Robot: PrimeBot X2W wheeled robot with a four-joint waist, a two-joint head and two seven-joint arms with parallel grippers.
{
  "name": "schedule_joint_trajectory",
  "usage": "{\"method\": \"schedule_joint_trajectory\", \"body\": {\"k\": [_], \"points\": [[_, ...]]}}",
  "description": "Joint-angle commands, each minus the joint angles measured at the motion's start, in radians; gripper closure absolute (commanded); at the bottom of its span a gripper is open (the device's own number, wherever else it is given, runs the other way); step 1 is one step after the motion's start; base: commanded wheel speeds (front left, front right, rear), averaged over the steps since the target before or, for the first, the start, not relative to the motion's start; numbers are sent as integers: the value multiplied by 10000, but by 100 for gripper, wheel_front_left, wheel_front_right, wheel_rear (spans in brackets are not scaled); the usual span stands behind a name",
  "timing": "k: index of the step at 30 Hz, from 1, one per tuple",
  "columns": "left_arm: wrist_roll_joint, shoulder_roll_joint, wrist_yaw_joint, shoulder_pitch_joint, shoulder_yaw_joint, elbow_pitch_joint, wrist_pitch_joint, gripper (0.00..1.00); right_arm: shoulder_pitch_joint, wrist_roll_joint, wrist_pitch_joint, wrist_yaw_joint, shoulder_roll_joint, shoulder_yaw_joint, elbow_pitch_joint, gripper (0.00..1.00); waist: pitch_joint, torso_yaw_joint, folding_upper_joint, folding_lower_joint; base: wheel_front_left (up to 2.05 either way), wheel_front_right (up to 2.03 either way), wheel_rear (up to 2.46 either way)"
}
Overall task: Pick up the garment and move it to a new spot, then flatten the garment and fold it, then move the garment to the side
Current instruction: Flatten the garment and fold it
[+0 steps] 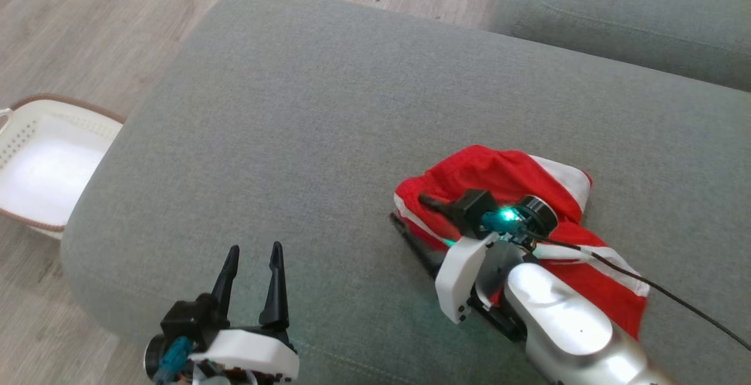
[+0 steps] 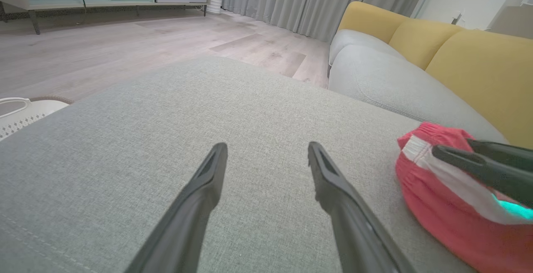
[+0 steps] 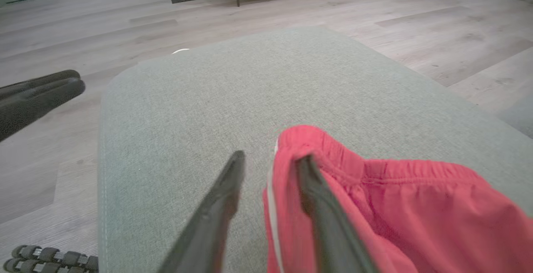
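Observation:
The garment is a pair of red shorts with white side stripes, lying bunched on the right part of the grey cushion. My right gripper is at its left edge, open. In the right wrist view the jaws stand apart, one finger over the red cloth by the waistband, the other on bare cushion. My left gripper is open and holds nothing near the cushion's front edge, well left of the shorts. The left wrist view has its fingers spread, with the shorts at the right.
A white slotted basket stands on the wood floor left of the cushion. A second grey seat cushion lies at the back right, with yellow back cushions behind it. A black cable trails from my right wrist.

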Motion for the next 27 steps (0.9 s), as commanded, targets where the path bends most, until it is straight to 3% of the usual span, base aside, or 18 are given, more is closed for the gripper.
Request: {"method": "schedule_joint_trajectory", "body": {"k": [1,8,12,27], "points": [[155,4,-13,-328,449,-246,-122,0,-348,90,-289,65,203,-23,-162,0,-58,-115,0,0,0,0,0],[242,25,-59,-209,385,-195,-121,0,-150,54,-1133,65,227,-950,3,0,-343,-565,0,0,0,0,0],[266,95,-69,-175,325,-193,-76,0,264,-290,-1599,65,140,-2073,-223,0,-562,-914,0,0,0,0,0],[253,289,-5,4,193,-399,79,0,3280,-1940,-1609,65,330,-6037,-2647,0,-991,-1841,0,0,0,0,0]]}}
